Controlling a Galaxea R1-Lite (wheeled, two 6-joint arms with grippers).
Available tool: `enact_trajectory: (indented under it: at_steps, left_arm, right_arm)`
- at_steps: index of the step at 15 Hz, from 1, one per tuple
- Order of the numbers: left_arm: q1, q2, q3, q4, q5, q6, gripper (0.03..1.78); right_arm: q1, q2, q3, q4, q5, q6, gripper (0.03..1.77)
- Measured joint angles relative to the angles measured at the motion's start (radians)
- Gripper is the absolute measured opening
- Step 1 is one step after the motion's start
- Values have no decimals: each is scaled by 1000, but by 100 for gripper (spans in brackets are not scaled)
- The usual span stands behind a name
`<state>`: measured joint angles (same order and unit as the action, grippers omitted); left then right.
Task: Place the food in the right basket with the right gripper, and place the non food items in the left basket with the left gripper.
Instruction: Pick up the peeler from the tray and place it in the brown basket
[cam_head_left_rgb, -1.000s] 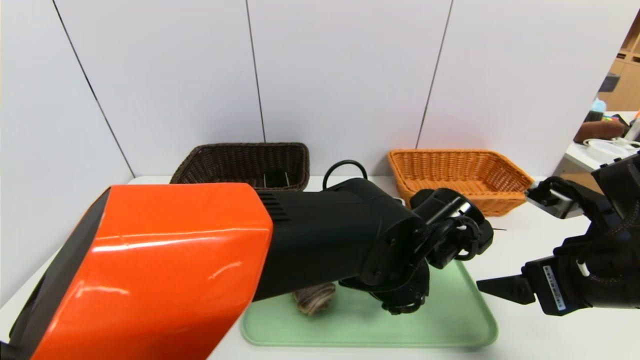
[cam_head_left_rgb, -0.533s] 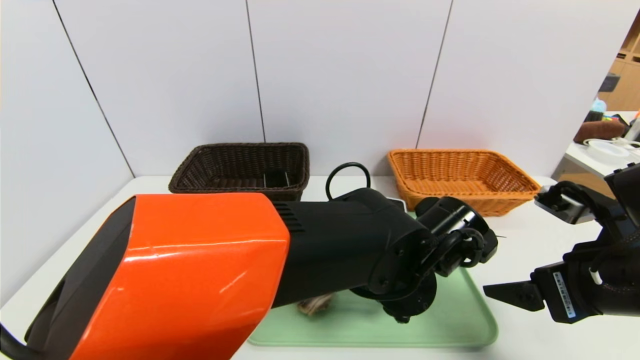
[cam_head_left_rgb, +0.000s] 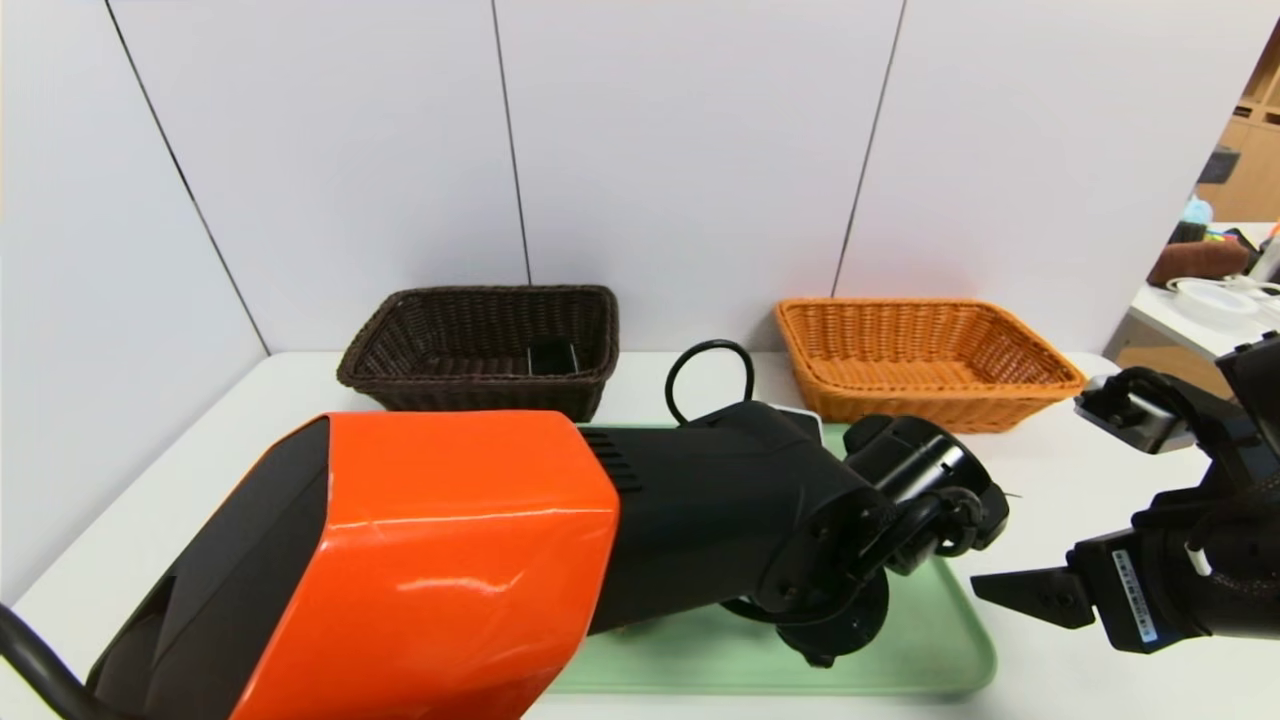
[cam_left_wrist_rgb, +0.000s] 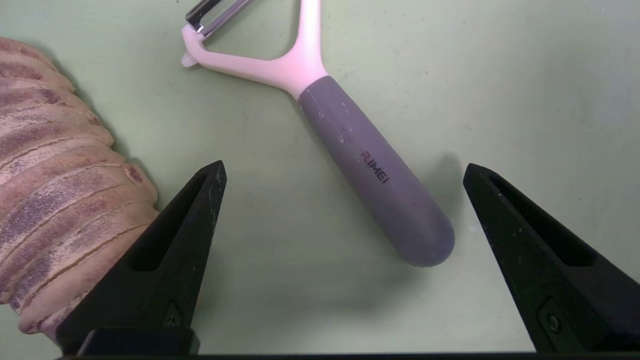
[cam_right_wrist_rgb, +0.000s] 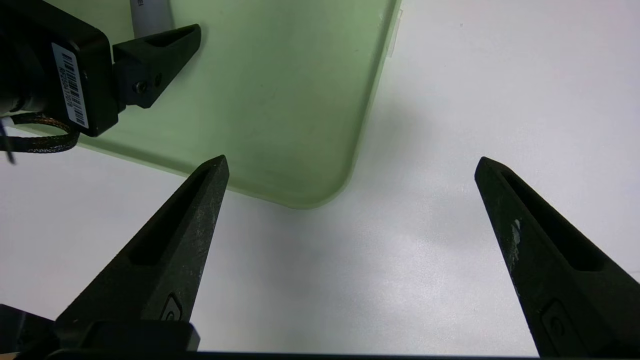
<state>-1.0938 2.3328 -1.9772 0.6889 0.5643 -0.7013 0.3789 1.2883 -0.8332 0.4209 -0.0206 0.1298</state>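
On the pale green tray, out on its flat middle, lies the peeler: white Y-head with a metal blade, grey handle running back from the fork. It looks light and rigid, a hard plastic tool that should not bend or crush. The rounded, smooth handle may roll or slip under a glancing pinch, so the thick grey part below the fork seems the best place to take hold, squeezed across its width; the blade end is better avoided.

The left gripper hangs over the tray with its jaws spread wide and empty. The handle lies between the two fingertips, slanted across the gap, its blunt end nearer one fingertip and touching neither. Just beside the other fingertip sits the food, a ridged brown and purplish roll, close enough that a closing finger might nudge it.

The right gripper, jaws also wide apart and empty, waits over the white table off the tray's corner.
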Motion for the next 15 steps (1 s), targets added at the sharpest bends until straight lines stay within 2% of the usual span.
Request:
enact_trajectory:
  at_steps: [8,9,12,15]
  left_arm:
    - [0,11,0,1,-2,3,169]
    - [0,11,0,1,-2,3,161]
    - [0,15,0,2,-2,2,113]
    - [0,19,0,4,-2,1,80]
  right_arm:
    - [-6,1,0,0,4,0,170]
    - [-7,1,1,0,4,0,170]
    - [-7,1,1,0,5,0,170]
    - [-7,1,1,0,6,0,170]
